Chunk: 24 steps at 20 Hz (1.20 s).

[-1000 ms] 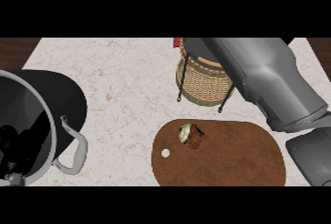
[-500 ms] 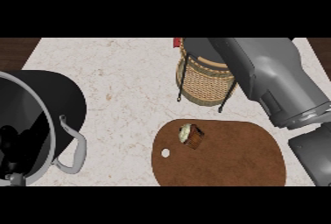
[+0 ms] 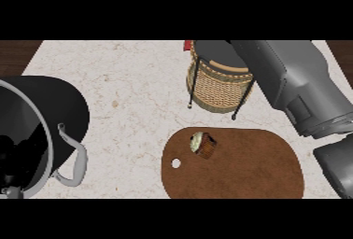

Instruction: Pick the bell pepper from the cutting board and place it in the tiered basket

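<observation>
A woven tiered basket (image 3: 219, 88) in a thin black frame stands at the back of the counter. A small red sliver (image 3: 187, 45), probably the bell pepper, peeks out at the basket's upper left rim. My right forearm (image 3: 293, 84) reaches over the basket's top. My right hand (image 3: 215, 50) is only a dark shape there, cut off by the view's top edge. On the brown cutting board (image 3: 255, 172) lies a small brown and pale item (image 3: 202, 144). Dark shapes at the lower left edge (image 3: 12, 156) may be my left hand.
A large black pot (image 3: 48, 116) with a grey rim and a grey handle (image 3: 74, 161) fills the left side. Pale marbled counter (image 3: 131, 79) lies between the pot, the basket and the board. Dark wood shows past the counter's far corners.
My right forearm has shifted slightly over the basket. The red sliver and the item on the board have stayed put; the pot has shifted slightly left.
</observation>
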Tool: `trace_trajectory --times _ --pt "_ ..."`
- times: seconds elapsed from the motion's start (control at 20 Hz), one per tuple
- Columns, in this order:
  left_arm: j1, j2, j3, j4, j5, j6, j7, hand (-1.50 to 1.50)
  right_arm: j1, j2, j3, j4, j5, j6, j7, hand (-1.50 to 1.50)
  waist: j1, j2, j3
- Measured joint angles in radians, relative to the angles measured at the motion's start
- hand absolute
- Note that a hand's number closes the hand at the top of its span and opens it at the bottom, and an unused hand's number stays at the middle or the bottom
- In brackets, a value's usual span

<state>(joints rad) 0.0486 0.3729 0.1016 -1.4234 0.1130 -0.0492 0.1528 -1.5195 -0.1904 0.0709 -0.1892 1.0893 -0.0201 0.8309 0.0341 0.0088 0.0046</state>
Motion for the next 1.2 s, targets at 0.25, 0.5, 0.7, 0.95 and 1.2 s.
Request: trace_trajectory --times 0.25,0.5,0.7,0.95,1.2 --pt "0.005 -0.006 0.004 0.016 -0.011 0.004 -0.018 0.00 -0.027 -0.006 -0.017 -0.080 -0.004 -0.104 0.023 -1.50 -0.009 -0.005 0.004" --pt "0.019 -0.005 0.010 0.011 -0.013 0.006 -0.009 0.00 -0.033 -0.033 -0.057 -0.170 -0.025 -0.202 0.099 -1.50 -0.026 -0.013 0.004" --pt "0.042 -0.010 0.018 0.003 -0.016 0.014 -0.015 0.00 -0.008 -0.076 -0.123 -0.259 -0.076 -0.236 0.142 -1.50 -0.046 -0.022 0.004" --pt "0.080 -0.011 0.037 -0.007 -0.010 0.022 -0.018 0.00 0.061 -0.107 -0.216 -0.438 -0.173 -0.292 0.137 -1.50 -0.081 -0.037 0.005" --pt "0.115 -0.009 0.057 -0.013 0.002 0.024 -0.014 0.00 0.186 -0.103 -0.269 -0.673 -0.274 -0.314 0.102 -1.50 -0.120 -0.051 0.007"
